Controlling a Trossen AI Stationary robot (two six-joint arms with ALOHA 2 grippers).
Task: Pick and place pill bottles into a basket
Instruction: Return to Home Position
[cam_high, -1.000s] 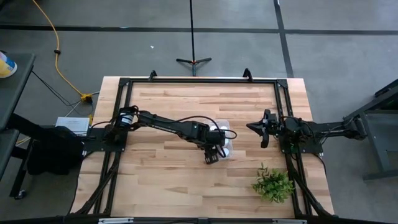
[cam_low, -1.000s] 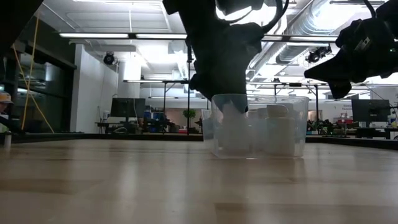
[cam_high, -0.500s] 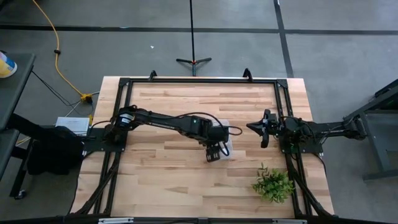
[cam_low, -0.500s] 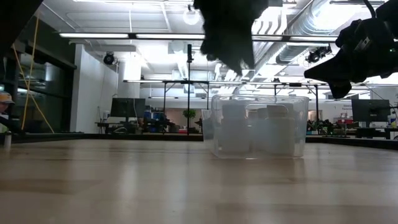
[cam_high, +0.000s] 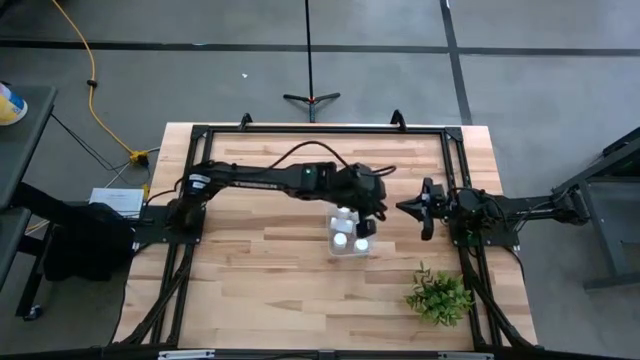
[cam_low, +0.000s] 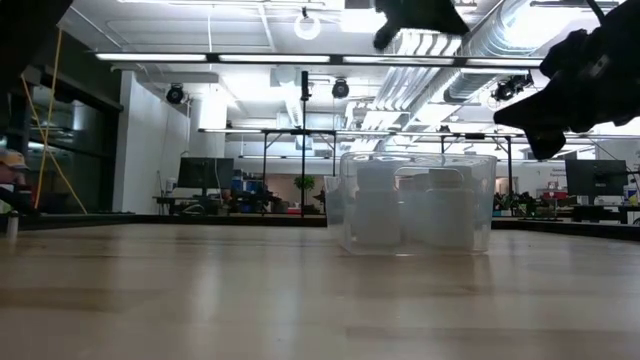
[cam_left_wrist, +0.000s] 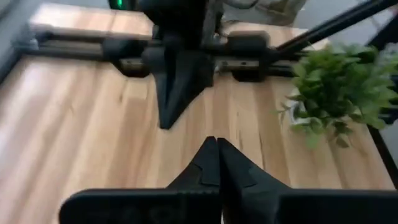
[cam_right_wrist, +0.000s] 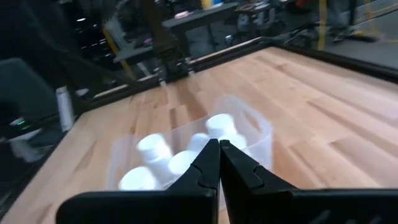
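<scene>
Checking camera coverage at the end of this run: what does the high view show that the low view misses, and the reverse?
Only the high view shows the green plant near the table edge on the right arm's side, and the round caps of the pill bottles from above. Only the low view shows them standing upright behind the clear wall of the basket, with the room beyond. Both show the bottles inside the basket, the left gripper above it and the right gripper waiting to one side.
</scene>
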